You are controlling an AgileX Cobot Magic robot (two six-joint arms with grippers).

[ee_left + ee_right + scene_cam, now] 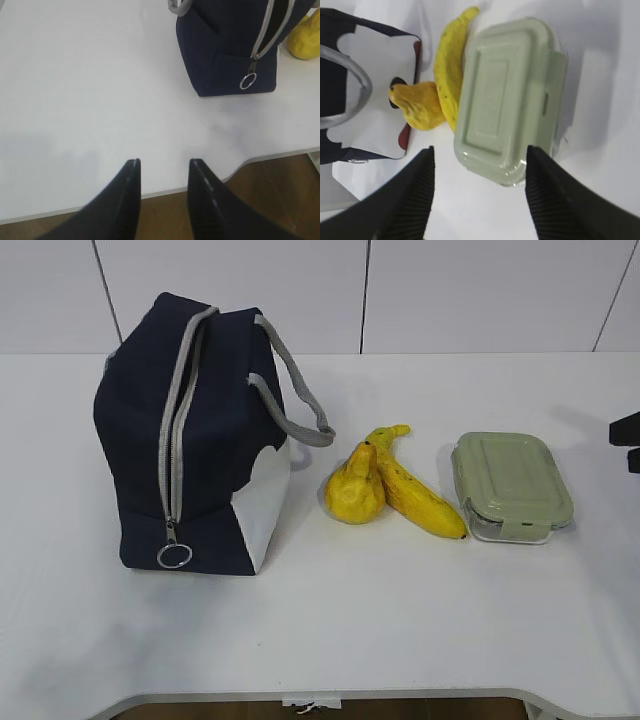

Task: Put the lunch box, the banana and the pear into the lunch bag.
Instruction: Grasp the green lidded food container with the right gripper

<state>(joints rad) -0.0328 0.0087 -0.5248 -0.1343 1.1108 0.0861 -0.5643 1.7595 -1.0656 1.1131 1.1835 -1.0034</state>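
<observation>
- White worktop (330,640) carries everything, with pale wall panels behind it.
- Navy-blue boxy fabric lunch bag (140,440) stands upright at the left of the exterior view; its grey zipper (175,420) runs down the front to a metal ring pull (174,556), grey webbing handles (300,405) droop to the right, and a white side panel (265,505) faces the fruit.
- Sage-green-lidded lunch box (512,485) with a clear base lies flat at the right, just beside the banana.
- Long yellow speckled banana (415,490) lies between box and pear, touching the pear.
- Plump yellow pear (355,490) rests near the bag's white panel.
- Right gripper (479,152) hovers to the right of the lunch box, jaws spread wide, holding nothing.
- Left gripper (162,165) hangs over bare worktop near the front edge, jaws partly open and empty, well apart from the bag.
</observation>
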